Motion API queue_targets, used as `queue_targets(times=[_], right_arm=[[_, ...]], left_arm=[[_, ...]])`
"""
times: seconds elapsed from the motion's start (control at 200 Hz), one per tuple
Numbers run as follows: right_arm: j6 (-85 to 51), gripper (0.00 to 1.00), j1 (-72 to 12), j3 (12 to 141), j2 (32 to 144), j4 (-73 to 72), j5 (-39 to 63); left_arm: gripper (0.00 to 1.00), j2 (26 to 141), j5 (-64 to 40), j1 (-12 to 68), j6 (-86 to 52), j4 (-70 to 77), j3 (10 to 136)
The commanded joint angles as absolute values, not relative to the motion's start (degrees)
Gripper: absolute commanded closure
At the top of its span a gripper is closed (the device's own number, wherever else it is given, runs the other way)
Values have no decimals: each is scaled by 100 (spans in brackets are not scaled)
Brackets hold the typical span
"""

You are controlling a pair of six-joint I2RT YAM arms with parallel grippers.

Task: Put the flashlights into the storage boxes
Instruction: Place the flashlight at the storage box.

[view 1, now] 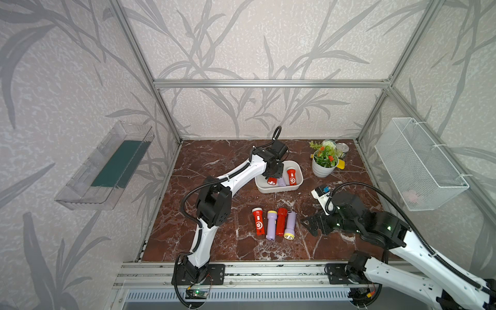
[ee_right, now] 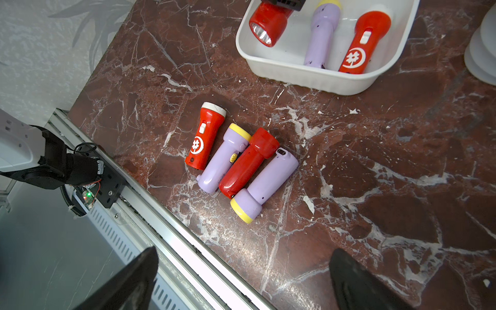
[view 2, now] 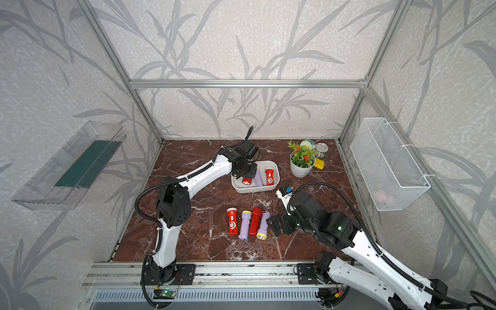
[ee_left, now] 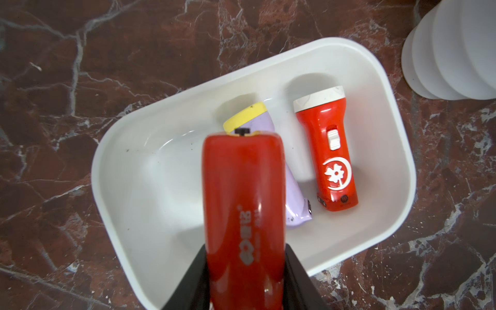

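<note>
holding red flashlight (ee_left: 243, 214) | long axis tilted | lens end down in tub (ee_left: 139, 193)

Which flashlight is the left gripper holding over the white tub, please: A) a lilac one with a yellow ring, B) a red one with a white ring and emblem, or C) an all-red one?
C: in the left wrist view the left gripper is shut on an all-red flashlight above the white tub.

In the white tub (ee_left: 120, 188), the half away from the plant pot (ee_left: 456, 53) is bare; a lilac flashlight (ee_left: 296, 206) and a red emblem flashlight (ee_left: 328, 158) fill the other half.
</note>
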State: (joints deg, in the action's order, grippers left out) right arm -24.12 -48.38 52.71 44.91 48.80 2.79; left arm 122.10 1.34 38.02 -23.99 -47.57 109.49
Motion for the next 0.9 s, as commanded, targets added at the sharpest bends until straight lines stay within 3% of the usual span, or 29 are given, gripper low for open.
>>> queue_targets(times=[0.0, 0.895], right_arm=[[-2298, 1, -4858, 5470, 4567, 5049, 165], [-2110, 1, -4825, 6293, 5458, 5103, -88]], left_arm=[[61, 12333, -103, 3729, -2389, -4941, 11109], [61, 12777, -564, 3461, -2393, -4281, 10855]])
